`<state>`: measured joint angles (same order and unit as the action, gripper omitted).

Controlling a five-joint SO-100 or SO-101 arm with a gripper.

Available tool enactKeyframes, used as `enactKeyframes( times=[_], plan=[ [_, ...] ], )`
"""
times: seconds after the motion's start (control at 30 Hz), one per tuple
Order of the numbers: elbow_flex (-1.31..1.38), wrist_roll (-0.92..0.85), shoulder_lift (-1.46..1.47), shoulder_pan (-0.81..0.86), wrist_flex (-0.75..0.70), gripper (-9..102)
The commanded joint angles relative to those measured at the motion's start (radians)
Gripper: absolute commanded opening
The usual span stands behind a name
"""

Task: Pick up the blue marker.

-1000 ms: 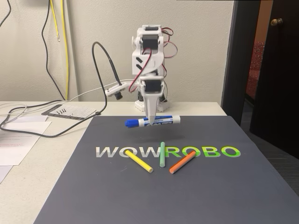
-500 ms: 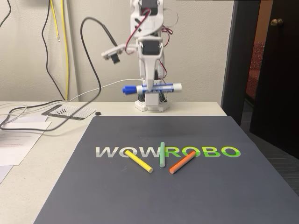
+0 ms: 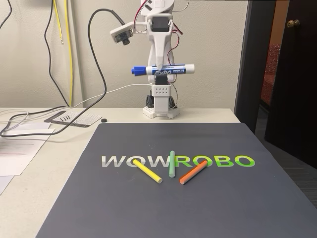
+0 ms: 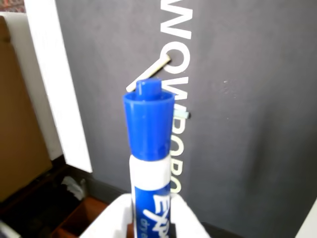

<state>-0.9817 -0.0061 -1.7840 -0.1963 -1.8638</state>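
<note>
Lift continues in the fixed view: your hand [image 3: 160, 70] has carried the blue marker [image 3: 163, 70] higher again, level and far above the mat [image 3: 148, 208]; in the wrist view the marker [image 4: 148, 148] sits clamped, so pick looks done.

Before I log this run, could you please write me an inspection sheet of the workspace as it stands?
Surface: dark mat lettered WOWROBO on a pale table.
Job's things: blue marker held level, high above the mat.
Clutter: yellow stick, green stick, orange stick on the mat; papers at left.
Grippers: gripper shut on the marker.
Cables: black cable to the arm; yellow cable on the wall.
Surroundings: dark door at right.
</note>
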Motion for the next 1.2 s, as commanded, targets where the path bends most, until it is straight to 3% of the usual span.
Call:
enactKeyframes(
  times=[0.0,0.27,0.53,0.83,1.17],
  plan=[
    [0.026,0.02,-0.089,-0.017,-0.135,0],
    [-0.011,0.055,-0.224,-0.034,-0.14,0],
    [-0.591,0.126,-0.696,-0.066,0.232,0],
    [-1.042,0.126,-0.996,-0.061,0.449,0],
    [-1.358,0.083,-1.152,-0.023,0.603,0]
  ],
)
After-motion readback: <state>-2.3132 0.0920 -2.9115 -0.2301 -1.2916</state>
